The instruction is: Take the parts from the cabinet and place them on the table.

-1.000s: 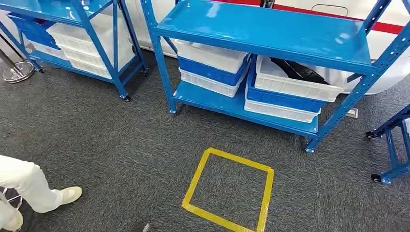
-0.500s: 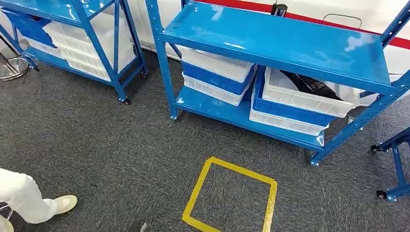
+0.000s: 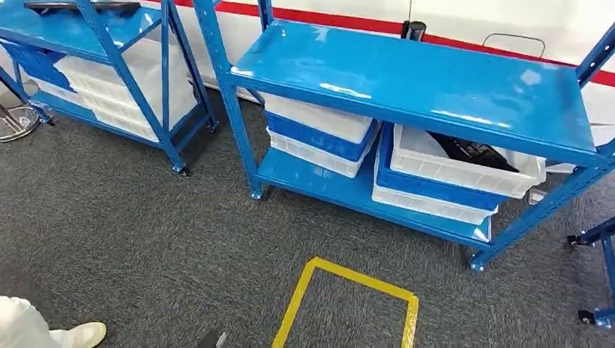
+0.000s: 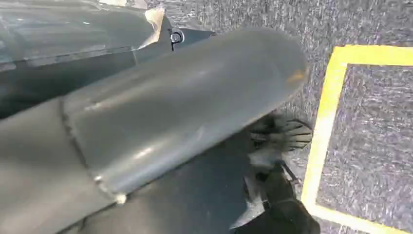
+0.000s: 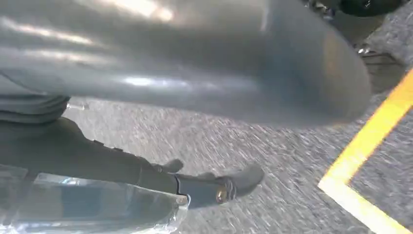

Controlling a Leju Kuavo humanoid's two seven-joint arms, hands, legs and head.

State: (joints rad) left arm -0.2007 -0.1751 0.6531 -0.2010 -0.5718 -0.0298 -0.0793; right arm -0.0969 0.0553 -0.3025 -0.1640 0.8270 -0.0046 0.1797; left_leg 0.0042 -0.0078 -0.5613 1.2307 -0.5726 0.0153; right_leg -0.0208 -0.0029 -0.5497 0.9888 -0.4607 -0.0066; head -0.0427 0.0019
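You're looking down at the blue cabinet (image 3: 406, 76), which is taking up the upper right of the head view. The black parts (image 3: 475, 152) are lying in a white bin (image 3: 464, 170) on its lower shelf, right of centre, on top of a blue and a white bin.

So at least those parts are waiting to be carried over. I can't tell whether others are already sitting on the table, or where the table is standing.

A yellow tape square (image 3: 362, 278) is sitting on the carpet at the bottom centre, and a person's shoe (image 3: 80, 335) is poking in at the lower left.

The wrist views are blurry grey casing over carpet, so I can't tell whether your left hand or right hand is spread, curled or holding something.
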